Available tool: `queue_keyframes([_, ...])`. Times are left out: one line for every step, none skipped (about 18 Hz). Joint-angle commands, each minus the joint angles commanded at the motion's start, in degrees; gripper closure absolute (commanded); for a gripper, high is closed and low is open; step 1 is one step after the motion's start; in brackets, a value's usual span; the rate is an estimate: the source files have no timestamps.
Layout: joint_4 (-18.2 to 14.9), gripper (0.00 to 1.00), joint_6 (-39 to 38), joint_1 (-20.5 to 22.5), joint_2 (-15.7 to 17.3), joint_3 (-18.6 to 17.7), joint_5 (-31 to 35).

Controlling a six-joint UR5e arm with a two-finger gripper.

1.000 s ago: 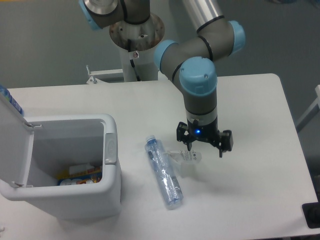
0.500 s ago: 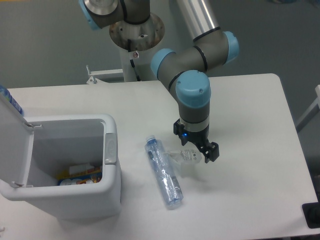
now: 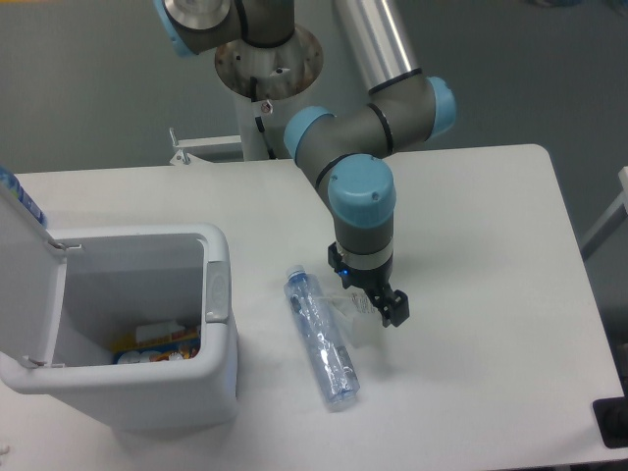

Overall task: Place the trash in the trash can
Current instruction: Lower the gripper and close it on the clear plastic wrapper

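On the white table (image 3: 491, 245), just right of the open bin (image 3: 221, 324), lie the two pieces of trash: a clear blue-tinted bottle (image 3: 322, 339) on its side, and a crumpled clear plastic wrapper close against the bottle's upper right flank. Neither is in the bin yet (some colourful scraps (image 3: 157, 343) already sit at its bottom, and its lid is flipped up at the left).

I judge the wrapper to be nearly weightless and soft; it should crush under any squeeze, so a pinch across its bunched middle ought to hold it. The bottle looks light and probably empty, but smooth and round, likely to roll or slip, and best taken across its body near mid-length.

The gripper (image 3: 368, 299) hangs directly over the wrapper, its two dark fingers spread apart, one at the upper left and one (image 3: 393, 311) at the lower right of the wad. It holds nothing; whether the tips touch the plastic I cannot tell.
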Motion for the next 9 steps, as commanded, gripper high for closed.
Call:
queue_keyframes([0.0,0.23,-0.3,0.0,0.0,0.0,0.2])
queue_keyframes([0.0,0.33,-1.0,0.0,0.0,-0.1,0.2])
queue_keyframes([0.0,0.42,-1.4,0.0,0.0,0.0,0.2])
queue_keyframes([-0.1,0.51,-1.4,0.0,0.0,0.0,0.2])
queue_keyframes([-0.1,0.63,-1.5,0.0,0.0,0.0,0.2])
queue_keyframes([-0.2,0.74,-1.5,0.0,0.0,-0.1,0.2])
queue_keyframes([-0.2,0.84,-1.5,0.0,0.1,-0.1,0.2])
queue_keyframes([-0.2,0.90,-1.6,0.1,0.1,-0.2,0.2])
queue_keyframes([-0.2,0.94,-1.5,0.1,0.2,-0.2,0.1])
